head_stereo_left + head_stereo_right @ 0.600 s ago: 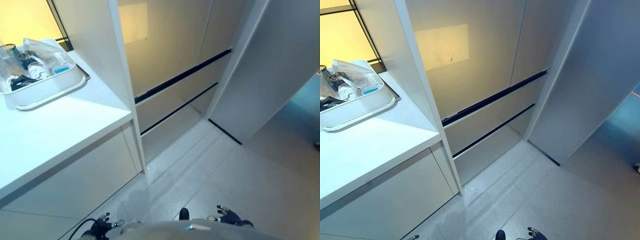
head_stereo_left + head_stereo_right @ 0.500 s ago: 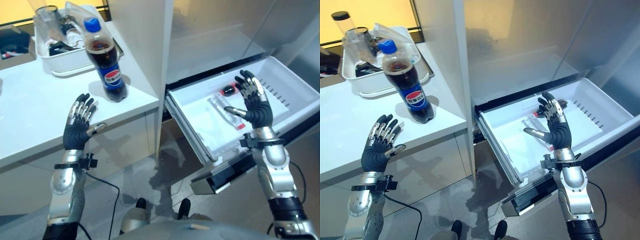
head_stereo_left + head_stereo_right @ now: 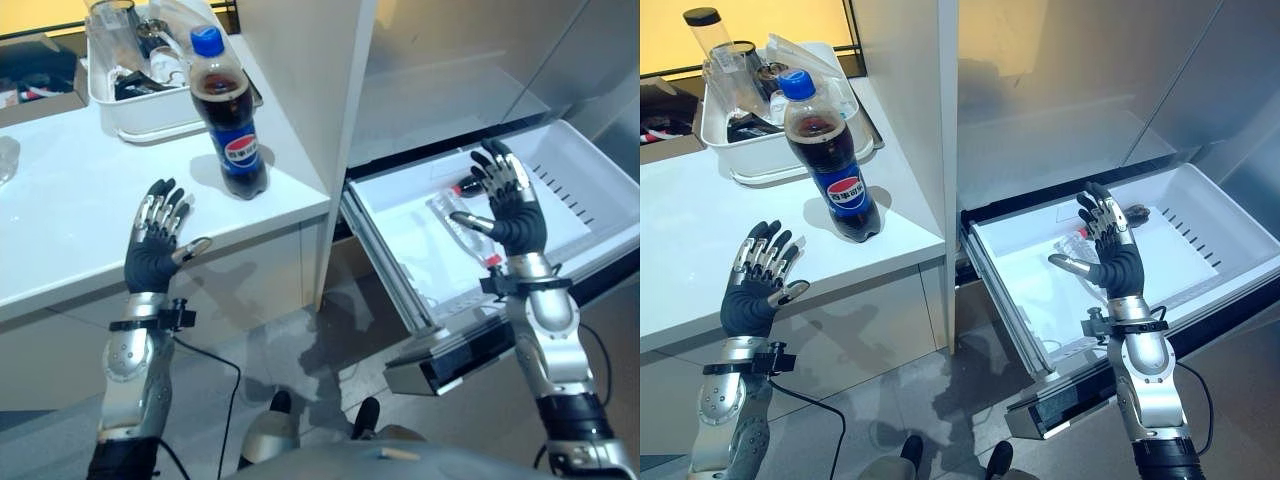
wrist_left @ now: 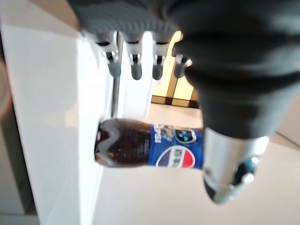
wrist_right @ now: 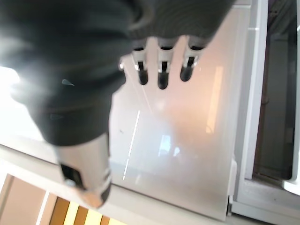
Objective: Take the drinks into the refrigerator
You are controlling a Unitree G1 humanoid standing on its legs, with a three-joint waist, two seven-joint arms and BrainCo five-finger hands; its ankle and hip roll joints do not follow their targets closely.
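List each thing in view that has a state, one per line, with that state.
cola bottle: upright on the counter, capped, held by no hand
freezer drawer: pulled open
clear bottle: lying in the drawer
left hand: open, empty
right hand: open, empty, over the drawer

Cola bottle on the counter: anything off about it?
Nothing stands out. The cola bottle stands upright and capped on the white counter, no spill around it, apart from the open left hand.
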